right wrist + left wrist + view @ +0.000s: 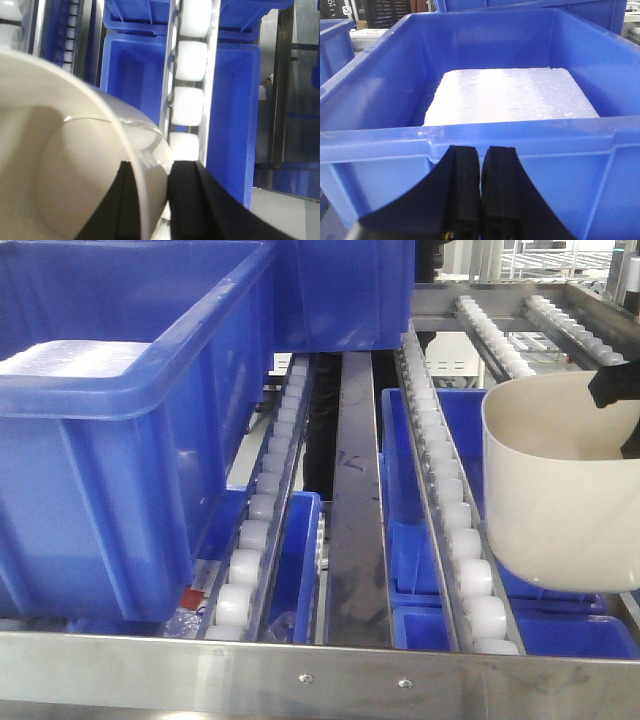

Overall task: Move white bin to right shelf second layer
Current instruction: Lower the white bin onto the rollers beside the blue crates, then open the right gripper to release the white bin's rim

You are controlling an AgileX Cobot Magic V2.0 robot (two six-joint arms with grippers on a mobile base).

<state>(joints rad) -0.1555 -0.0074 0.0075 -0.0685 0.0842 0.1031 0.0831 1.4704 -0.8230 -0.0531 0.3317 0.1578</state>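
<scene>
You have the white bin (560,490) at the right edge of the front view, held tilted above the right shelf second layer (445,500), its rounded base hanging just over the roller rail (470,585) near the flat steel front lip (320,675). Whether the base touches the rollers, you cannot tell from here.

In the right wrist view, your right gripper (150,200) has its jaws pinching the bin's wall: one black finger sits inside the tub, the other outside, with the cream rim between them. The bin's hollow fills the lower left of that frame, and the white rollers run up the middle with blue crates (135,75) on the level below.

Your left gripper (480,190) shows its jaws pressed together, holding nothing, at the bottom centre of the left wrist view. It sits just in front of the near wall of the large blue crate (520,145). A white foam slab (510,97) lies flat inside that crate. In the front view the same crate fills the upper left.
</scene>
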